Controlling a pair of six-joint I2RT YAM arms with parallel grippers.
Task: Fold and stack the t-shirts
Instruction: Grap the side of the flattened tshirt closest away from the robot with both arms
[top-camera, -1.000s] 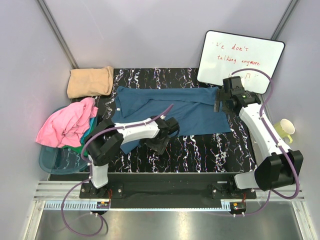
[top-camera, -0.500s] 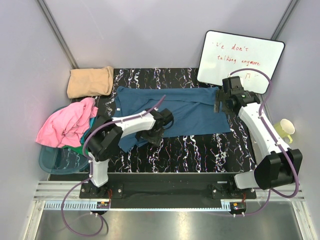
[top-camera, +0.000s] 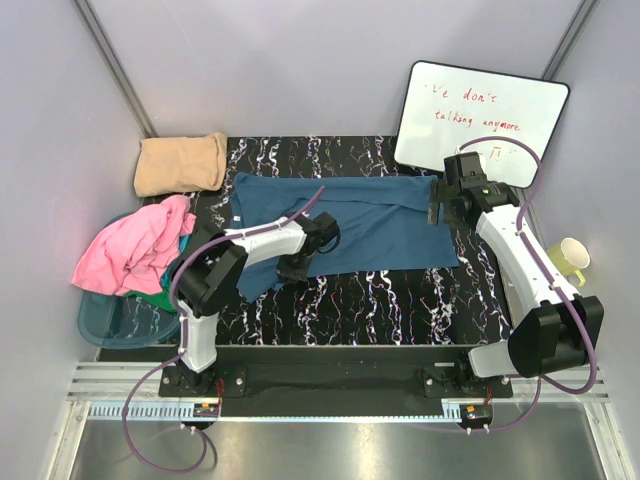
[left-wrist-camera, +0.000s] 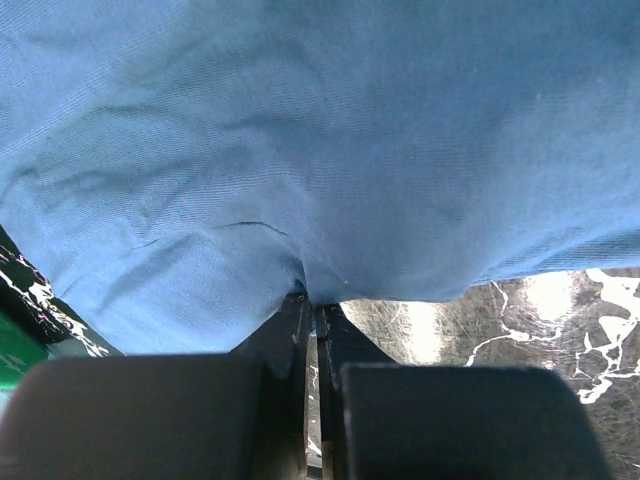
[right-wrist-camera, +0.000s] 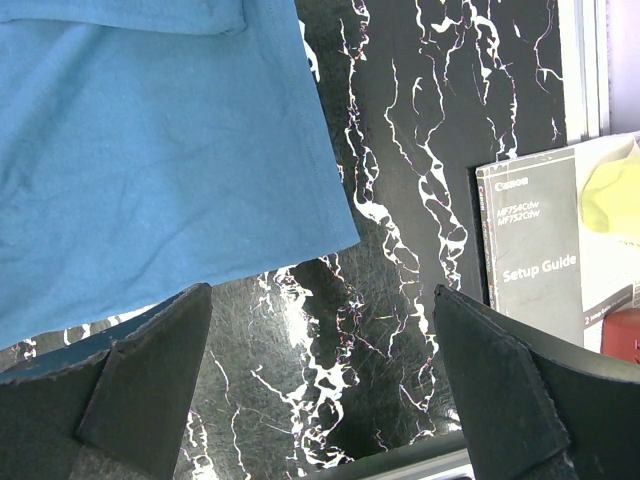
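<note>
Blue t-shirt (top-camera: 385, 225): spread across the centre of the black marbled worktop (top-camera: 400, 300), with a fold along its far edge.
Left tool (left-wrist-camera: 312, 318): its 2 fingers are pressed almost together, pinching the blue shirt's near hem at lower centre of the wrist view. Seen from above, it sits at the shirt's lower left edge.
Right tool (right-wrist-camera: 320, 300): fingers spread wide, gripping nothing. It is above the shirt's right edge, and a shirt corner shows below it.
Tan t-shirt (top-camera: 182, 163): folded, at the upper left corner of the worktop, apart from the blue one.
Pink t-shirt (top-camera: 135, 250): heaped at left over a teal basin (top-camera: 110, 322), with a green t-shirt (top-camera: 168, 290) showing beneath.
Whiteboard (top-camera: 480, 120): upper right, with red handwriting.
Yellow cup (top-camera: 568, 260): at the right edge.
</note>
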